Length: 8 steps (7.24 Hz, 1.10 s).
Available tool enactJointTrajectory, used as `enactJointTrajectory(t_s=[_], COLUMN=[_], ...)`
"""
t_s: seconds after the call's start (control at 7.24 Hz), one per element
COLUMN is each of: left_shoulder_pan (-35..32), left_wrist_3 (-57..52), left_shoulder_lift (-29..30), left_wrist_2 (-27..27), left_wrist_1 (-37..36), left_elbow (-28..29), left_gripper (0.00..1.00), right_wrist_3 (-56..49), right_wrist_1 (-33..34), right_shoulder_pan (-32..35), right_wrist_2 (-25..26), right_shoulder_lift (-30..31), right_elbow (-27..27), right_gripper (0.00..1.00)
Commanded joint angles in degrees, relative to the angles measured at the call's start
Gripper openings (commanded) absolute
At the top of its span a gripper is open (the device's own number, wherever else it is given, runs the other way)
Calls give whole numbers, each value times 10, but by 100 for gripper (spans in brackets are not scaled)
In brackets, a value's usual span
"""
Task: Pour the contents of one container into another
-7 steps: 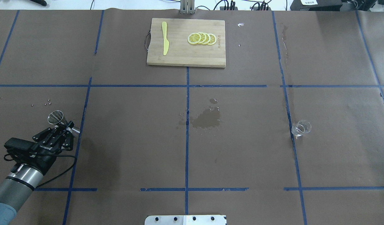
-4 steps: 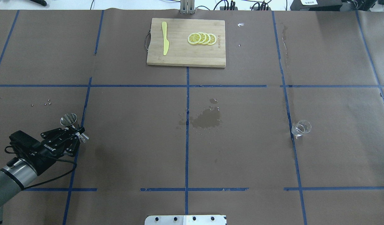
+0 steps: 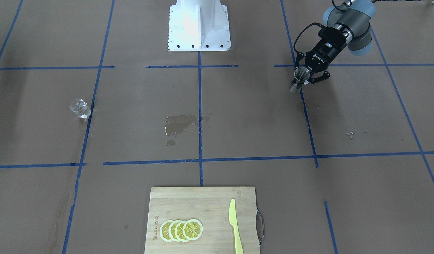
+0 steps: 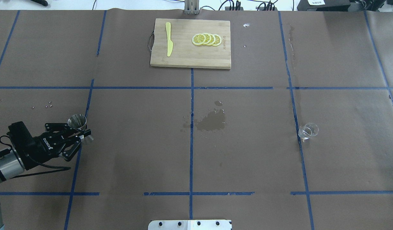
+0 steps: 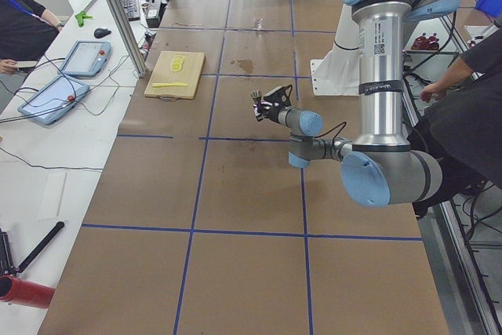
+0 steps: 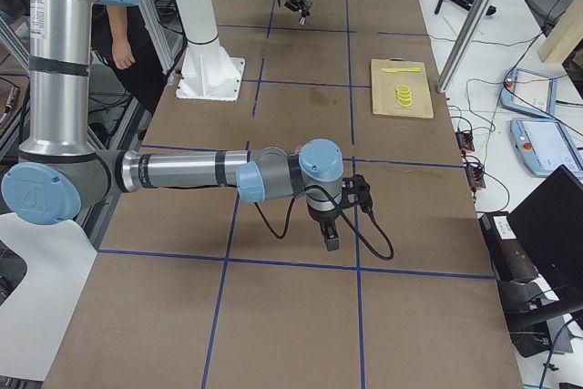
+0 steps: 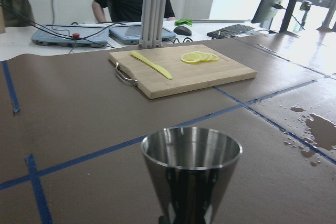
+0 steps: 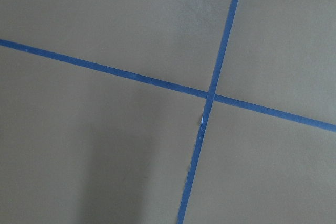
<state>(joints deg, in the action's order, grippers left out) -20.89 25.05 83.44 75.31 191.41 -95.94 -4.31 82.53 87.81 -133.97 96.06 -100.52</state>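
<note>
Our left jaws are closed on the waist of the jigger [image 4: 78, 123], holding it about upright, mouth up, at the left side of the surface [image 4: 135, 153]. The cup [image 4: 308, 131] stands well apart on the right side. A wet patch [image 4: 212, 122] lies between them. Our right arm [image 6: 182, 170] hangs low over the surface; whether its jaws are wide or closed we cannot tell.
</note>
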Motion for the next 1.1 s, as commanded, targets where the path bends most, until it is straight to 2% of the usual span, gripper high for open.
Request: enactJointTrajectory(t_s=[0.0, 0.14, 0.41, 0.55, 0.83, 0.97], left_shoulder_pan=[-58, -87, -107, -107, -104, -104], left_wrist_3=[-35, -118, -144, -145, -145, -145], left_shoulder_lift=[6, 52, 128, 189, 281, 302], left_wrist_2=[140, 222, 327, 358, 356, 354], left_wrist_1=[6, 1, -16, -17, -18, -37], left_elbow=[3, 9, 44, 70, 131, 136], left_gripper=[0, 0, 0, 0, 0, 0], right_wrist_3=[1, 2, 41, 53, 104, 144], right_wrist_1=[1, 0, 0, 0, 0, 1], right_shoulder_pan=[0, 0, -1, -3, -34, -57], right_wrist_2=[0, -1, -5, -5, -5, -5], right_shoulder_lift=[0, 0, -10, -16, -30, -32], right_elbow=[0, -2, -5, -12, -31, -56], right_gripper=[100, 100, 100, 100, 100, 100])
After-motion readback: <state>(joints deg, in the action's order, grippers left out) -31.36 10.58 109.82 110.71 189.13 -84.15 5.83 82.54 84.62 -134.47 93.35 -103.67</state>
